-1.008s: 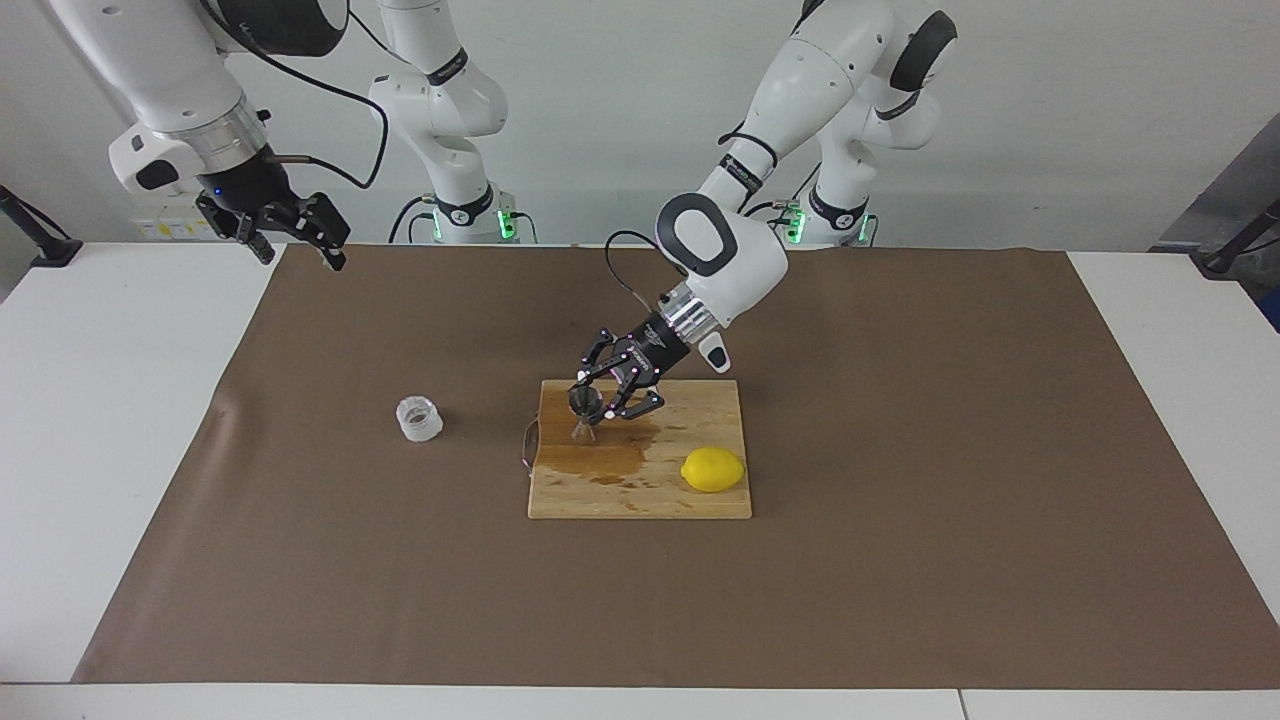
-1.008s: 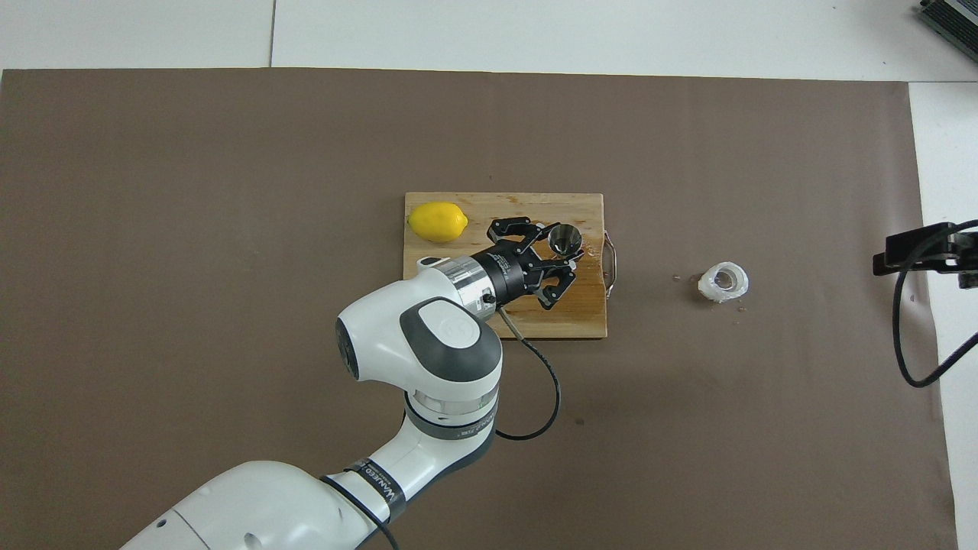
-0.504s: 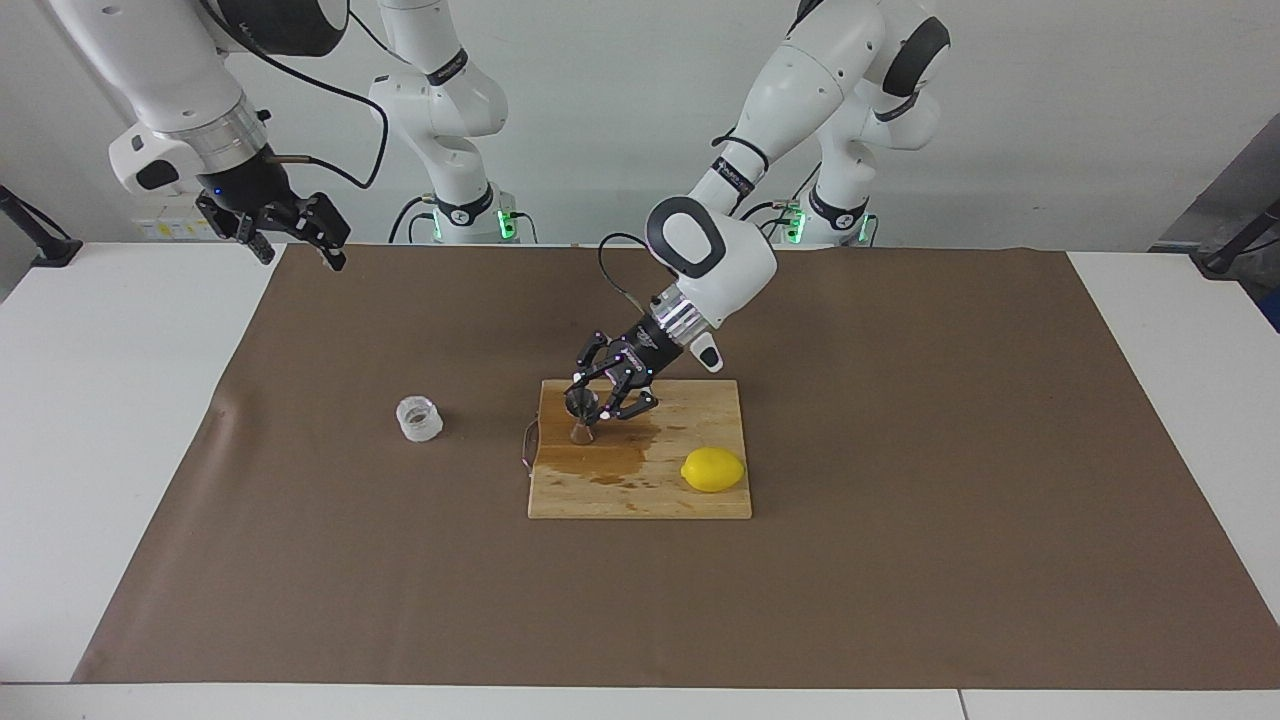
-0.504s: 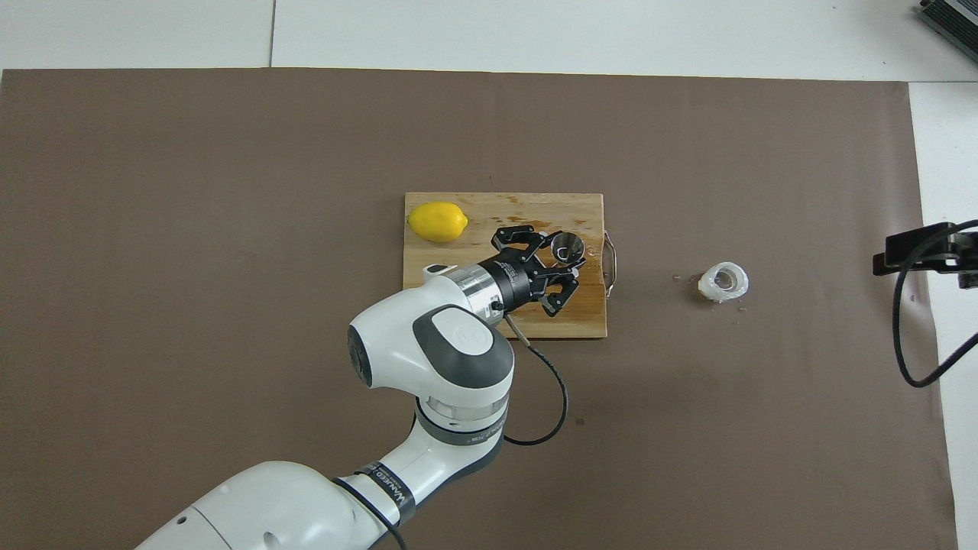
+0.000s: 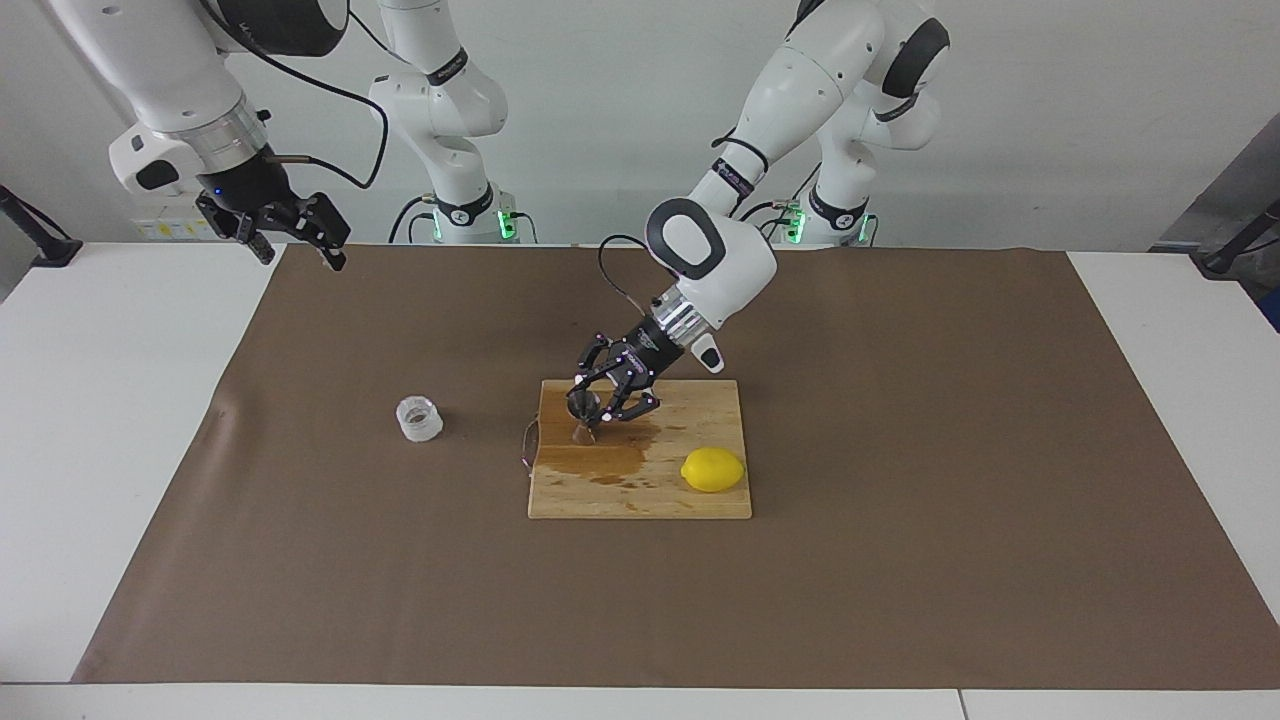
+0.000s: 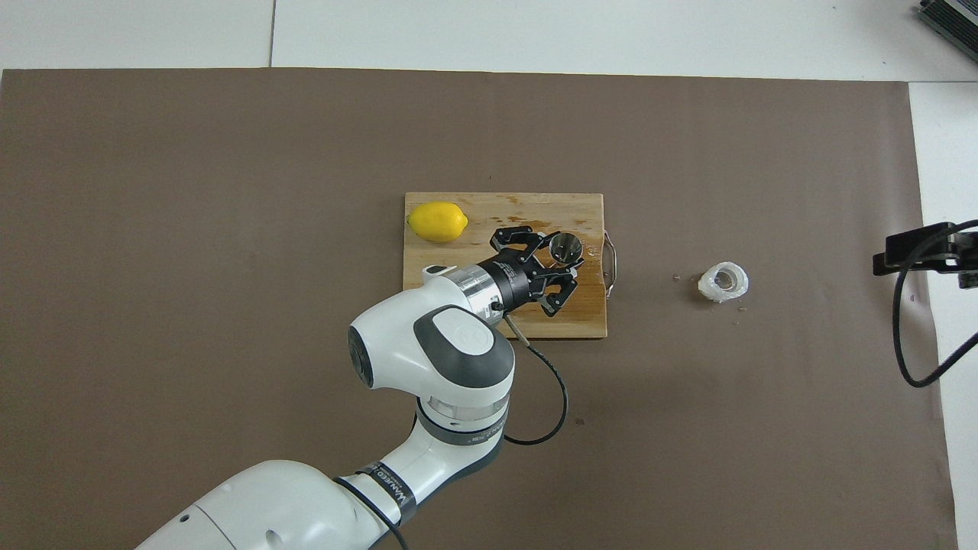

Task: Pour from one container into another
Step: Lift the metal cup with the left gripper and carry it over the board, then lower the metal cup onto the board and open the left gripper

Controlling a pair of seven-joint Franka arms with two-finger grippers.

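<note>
Jigger [image 5: 583,417], a small shiny steel hourglass-shaped double cone, stands upright on the wooden cutting board [image 5: 660,490] at frame centre in the facing view, at the board's end toward the right arm. The left gripper [image 5: 587,400] is clamped on the jigger's upper cone, its outer links splayed to both sides; in the overhead view the jigger's open mouth [image 6: 566,246] shows just past the gripper's fingertips. A dark wet patch [image 5: 600,462] spreads on the board around the jigger's foot. A yellow lemon [image 5: 713,469] lies on the same board, toward the left arm's end. The small squat translucent whitish jar [image 5: 419,418] stands upright on the brown table cover [image 5: 900,500], well apart from the board, left of centre in the facing view. The right gripper [image 5: 298,243] hangs at upper left of the facing view, over the cover's edge, fingers apart and holding nothing; this arm waits.
</note>
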